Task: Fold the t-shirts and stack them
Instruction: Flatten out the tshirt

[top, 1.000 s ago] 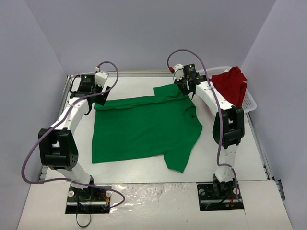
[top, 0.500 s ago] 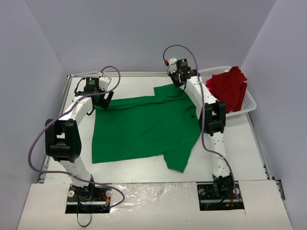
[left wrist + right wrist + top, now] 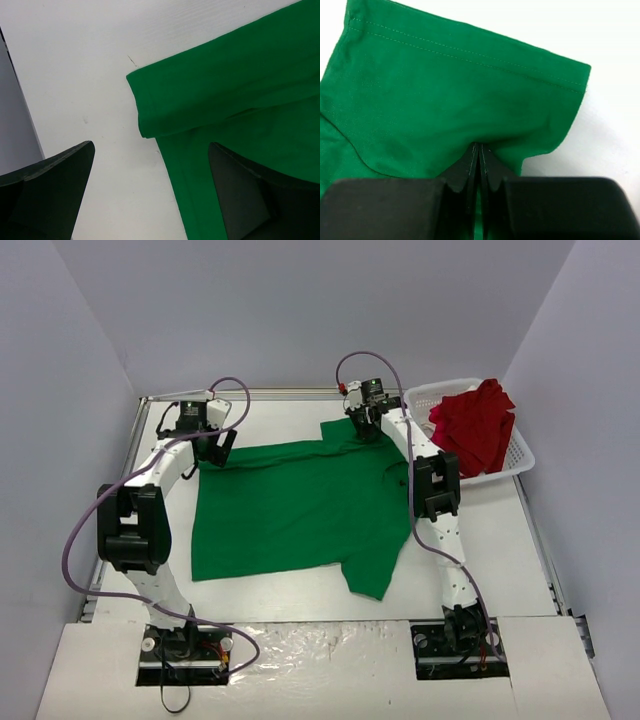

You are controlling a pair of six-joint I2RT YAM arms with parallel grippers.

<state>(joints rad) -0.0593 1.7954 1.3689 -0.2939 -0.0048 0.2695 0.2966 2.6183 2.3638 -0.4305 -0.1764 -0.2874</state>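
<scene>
Right end effector (image 3: 479,146) shifted, gripping green t-shirt (image 3: 300,505) | left (image 3: 150,147): open | basket (image 3: 430,400): red t-shirt (image 3: 475,425)

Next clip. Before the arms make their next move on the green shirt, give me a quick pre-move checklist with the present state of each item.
1. Right gripper holds the green t-shirt: ok, fingers shut on its puckered sleeve.
2. Left gripper ready to grasp: ok, fingers open, astride the shirt's far-left corner.
3. Left fingers touching cloth: cannot tell.
4. Shirt lying flat: not ok, the far-left edge is doubled over.
5. Red t-shirt out of the way: ok, heaped in the white basket.
</scene>
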